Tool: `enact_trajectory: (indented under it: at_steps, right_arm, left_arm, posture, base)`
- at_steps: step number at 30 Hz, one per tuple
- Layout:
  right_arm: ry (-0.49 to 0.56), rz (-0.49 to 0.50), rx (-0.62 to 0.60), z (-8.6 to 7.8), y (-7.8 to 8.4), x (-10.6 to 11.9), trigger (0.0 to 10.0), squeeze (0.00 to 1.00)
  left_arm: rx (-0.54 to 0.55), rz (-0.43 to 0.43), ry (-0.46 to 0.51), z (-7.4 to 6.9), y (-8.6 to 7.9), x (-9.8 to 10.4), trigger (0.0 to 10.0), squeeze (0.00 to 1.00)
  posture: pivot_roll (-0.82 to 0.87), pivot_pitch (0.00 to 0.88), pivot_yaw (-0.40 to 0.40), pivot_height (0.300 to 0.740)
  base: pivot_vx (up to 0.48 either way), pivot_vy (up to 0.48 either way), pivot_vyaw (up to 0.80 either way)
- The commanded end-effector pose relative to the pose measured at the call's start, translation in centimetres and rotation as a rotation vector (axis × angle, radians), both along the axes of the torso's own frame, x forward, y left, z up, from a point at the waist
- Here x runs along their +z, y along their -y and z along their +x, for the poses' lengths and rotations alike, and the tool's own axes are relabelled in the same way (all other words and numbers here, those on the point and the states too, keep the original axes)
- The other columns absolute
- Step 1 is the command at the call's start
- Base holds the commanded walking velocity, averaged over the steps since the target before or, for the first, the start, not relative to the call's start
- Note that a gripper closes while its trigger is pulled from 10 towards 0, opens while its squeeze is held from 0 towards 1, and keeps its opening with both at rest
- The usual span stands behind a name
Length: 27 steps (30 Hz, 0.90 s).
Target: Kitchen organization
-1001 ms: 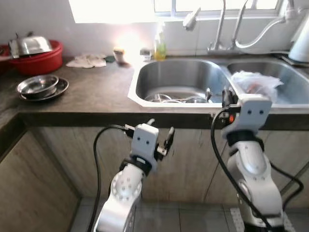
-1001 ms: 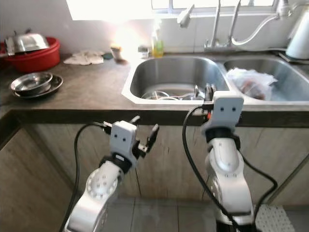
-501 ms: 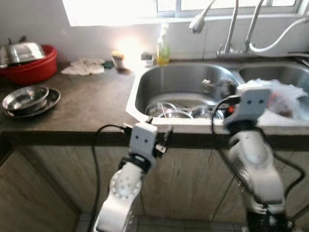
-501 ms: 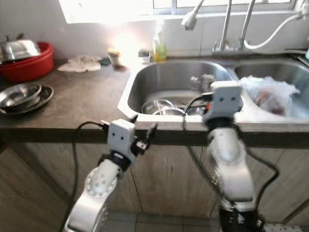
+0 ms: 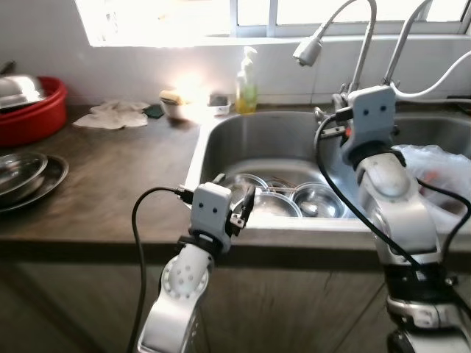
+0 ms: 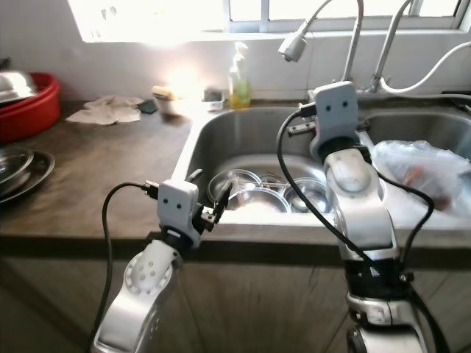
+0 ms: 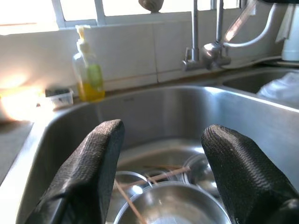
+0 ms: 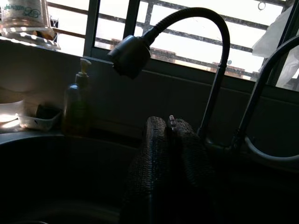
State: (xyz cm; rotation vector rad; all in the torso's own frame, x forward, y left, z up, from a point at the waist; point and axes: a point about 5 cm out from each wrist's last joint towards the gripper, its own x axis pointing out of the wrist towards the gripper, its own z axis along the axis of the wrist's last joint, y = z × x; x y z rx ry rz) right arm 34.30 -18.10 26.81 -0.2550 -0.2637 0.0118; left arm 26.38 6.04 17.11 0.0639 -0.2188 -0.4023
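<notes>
The left sink basin [image 5: 221,140] holds several steel bowls [image 5: 276,202] and thin sticks. My left gripper [image 5: 237,194] hovers open at the basin's front rim, and its black fingers [image 7: 96,158] frame the bowls [image 7: 173,205] below, with nothing between them. My right gripper [image 8: 169,125] is shut on nothing. It is raised over the divider between the basins and points at the curved faucet [image 8: 187,28]. Its white wrist block [image 5: 370,116] stands in front of the faucet base. A yellow soap bottle [image 5: 246,73] stands behind the basin.
A crumpled plastic bag [image 5: 436,163] fills the right basin. On the dark counter [image 5: 125,184] lie a white cloth [image 5: 110,116], small items by the wall and stacked steel bowls [image 5: 22,176]. A red tub [image 5: 33,110] stands far left. One more tap rises at the back.
The view has risen and closed in on the sink. My right arm has reached forward from the sink's front edge toward the faucet. My left gripper has moved forward to the basin rim.
</notes>
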Motion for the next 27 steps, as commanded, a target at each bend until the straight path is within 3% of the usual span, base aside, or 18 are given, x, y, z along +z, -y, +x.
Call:
enact_trajectory:
  at_steps: [1,6,11,17,20,25,26,27]
  right_arm:
    - [0.011,-0.014,0.049,0.5,-1.0,1.2,10.0,0.0]
    - [-0.033,-0.047,0.071,1.5,-1.2,1.3,10.0,0.0]
    - [-0.143,-0.118,0.056,3.3,-0.8,0.5,10.0,0.0]
    - [-0.228,-0.132,0.036,4.2,-0.2,-0.4,10.0,0.0]
    - [-0.301,-0.139,-0.004,5.1,0.6,-2.0,10.0,0.0]
    - [-0.327,-0.129,-0.002,5.2,0.5,-2.8,10.0,0.0]
    - [-0.333,-0.127,0.004,5.3,0.4,-2.9,10.0,0.23]
    - [-0.333,-0.127,0.004,5.3,0.4,-2.9,10.0,0.23]
  left_arm:
    - [0.036,0.001,-0.007,0.3,-0.7,0.0,10.0,0.0]
    - [0.036,0.002,-0.01,0.3,-0.8,-0.1,10.0,0.0]
    - [0.022,-0.006,-0.016,-0.2,-0.5,-0.1,10.0,0.0]
    - [0.01,-0.01,-0.024,-0.7,-0.2,-0.1,10.0,0.0]
    - [-0.01,-0.003,-0.048,-1.4,0.1,-0.7,10.0,0.0]
    - [-0.009,-0.003,-0.052,-1.7,0.1,-0.8,10.0,0.0]
    - [-0.008,-0.003,-0.053,-1.8,0.1,-0.8,10.0,0.0]
    - [-0.008,-0.003,-0.053,-1.8,0.1,-0.8,10.0,0.0]
  posture:
    - [0.04,0.014,-0.029,0.74]
    - [0.04,0.014,-0.032,0.74]
    - [0.04,0.03,-0.039,0.74]
    - [0.04,0.046,-0.048,0.74]
    - [0.05,0.055,-0.056,0.74]
    - [0.06,0.058,-0.061,0.74]
    - [0.06,0.06,-0.061,0.74]
    - [0.06,0.06,-0.061,0.74]
  base:
    - [0.0,0.0,0.0]
    - [0.0,0.0,0.0]
    - [0.0,0.0,0.0]
    - [0.0,0.0,0.0]
    - [0.0,0.0,0.0]
    - [0.0,0.0,0.0]
    - [0.0,0.0,0.0]
    - [0.0,0.0,0.0]
